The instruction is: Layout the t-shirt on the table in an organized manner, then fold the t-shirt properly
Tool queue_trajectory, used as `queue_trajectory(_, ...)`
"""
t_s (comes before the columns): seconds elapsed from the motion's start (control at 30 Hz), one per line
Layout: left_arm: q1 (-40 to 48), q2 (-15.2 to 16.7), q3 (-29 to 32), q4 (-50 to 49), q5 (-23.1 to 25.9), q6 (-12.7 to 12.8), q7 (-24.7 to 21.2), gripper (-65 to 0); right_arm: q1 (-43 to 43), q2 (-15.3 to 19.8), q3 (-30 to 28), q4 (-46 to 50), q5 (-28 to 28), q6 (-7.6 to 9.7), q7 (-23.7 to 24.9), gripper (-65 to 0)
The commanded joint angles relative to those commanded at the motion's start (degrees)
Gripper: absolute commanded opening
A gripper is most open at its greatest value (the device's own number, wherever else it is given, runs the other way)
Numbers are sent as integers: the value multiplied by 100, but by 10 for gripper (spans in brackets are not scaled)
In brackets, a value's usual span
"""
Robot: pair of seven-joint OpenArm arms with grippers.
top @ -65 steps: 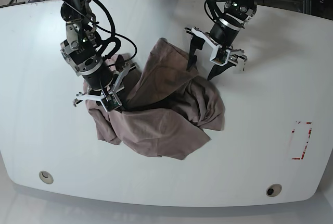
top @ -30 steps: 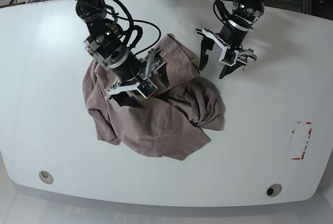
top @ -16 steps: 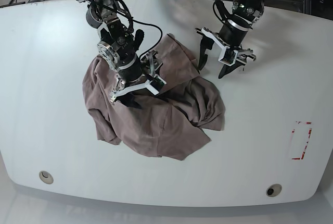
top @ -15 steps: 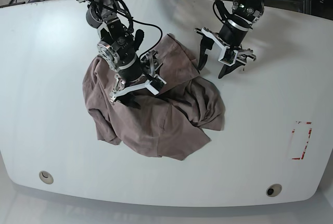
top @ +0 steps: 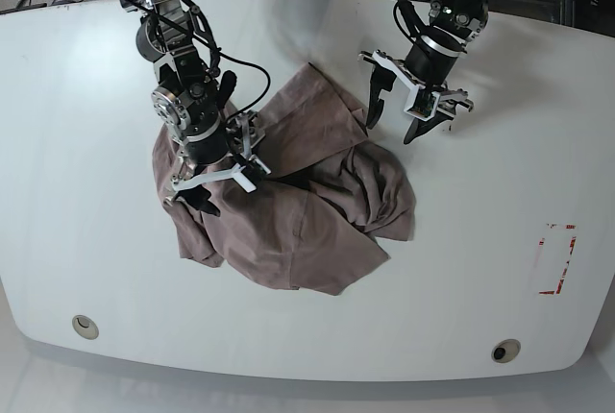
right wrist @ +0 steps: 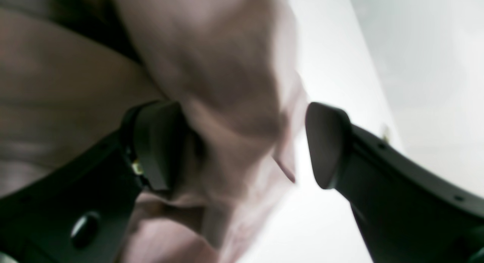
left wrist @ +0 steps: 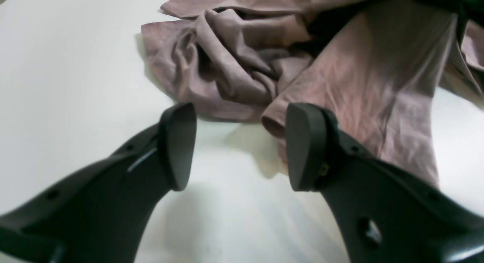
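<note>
T-shirt (top: 288,192) lies bunched up in the middle of the table (top: 77,192). Both grippers hang open: right gripper (top: 209,182) over its cloth, left gripper (top: 408,115) beside it. Next, grab and spread it flat.

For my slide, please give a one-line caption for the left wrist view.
Open left end effector poised over the white table, beside the crumpled mauve-brown t-shirt.

The t-shirt (top: 288,221) is soft, matt, creased cloth. The tabletop (top: 480,240) is smooth, glossy white, faintly reflective. Each tool's fingers (left wrist: 177,142) look like matt black plastic, perhaps rubber-padded.
</note>
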Motion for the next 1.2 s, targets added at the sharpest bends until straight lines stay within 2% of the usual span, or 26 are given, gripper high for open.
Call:
queue_trajectory(0.2,0,0,9,0,0,0,0,-299,0,158,70,79,0,0,0,-166)
queue_trajectory(0.5,0,0,18,0,0,0,0,-299,79,158,396,343,0,18,0,-166)
queue_trajectory(0.73,0,0,26,0,0,0,0,-299,211,123,589,475,0,387,-18,-166)
queue_trajectory(0.87,0,0,26,-9,0,0,0,-299,316,105,624,571,0,466,-26,-166)
queue_trajectory(1.03,0,0,26,-9,0,0,0,-299,369,-229,624,580,0,519,-26,-166)
queue_trajectory(1.2,0,0,26,-9,0,0,0,-299,369,-738,624,554,0,527,-26,-166)
